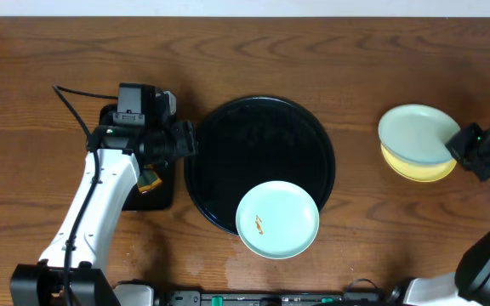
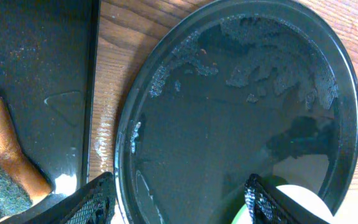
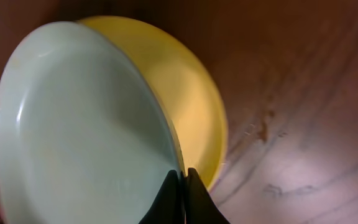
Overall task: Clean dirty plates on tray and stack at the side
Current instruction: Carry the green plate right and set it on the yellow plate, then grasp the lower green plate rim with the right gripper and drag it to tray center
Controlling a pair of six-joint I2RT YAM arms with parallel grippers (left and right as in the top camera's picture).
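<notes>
The round black tray [image 1: 262, 144] lies mid-table, wet in the left wrist view [image 2: 229, 124]. A mint-green plate [image 1: 277, 218] with an orange smear sits on its front right part, overlapping the rim; its edge shows in the left wrist view [image 2: 303, 199]. At the right, a second mint-green plate [image 1: 415, 132] is held tilted above the yellow plate [image 1: 419, 170]. My right gripper [image 1: 458, 144] is shut on that mint plate's [image 3: 79, 124] rim [image 3: 184, 171], over the yellow plate [image 3: 191, 93]. My left gripper [image 1: 185, 140] is open and empty above the tray's left edge [image 2: 179, 180].
A small rectangular black tray [image 1: 156, 197] lies left of the round tray and holds a green and orange sponge [image 2: 5, 162]. The left arm's cable runs over the table at the far left. Damp patches mark the wood near the front edge.
</notes>
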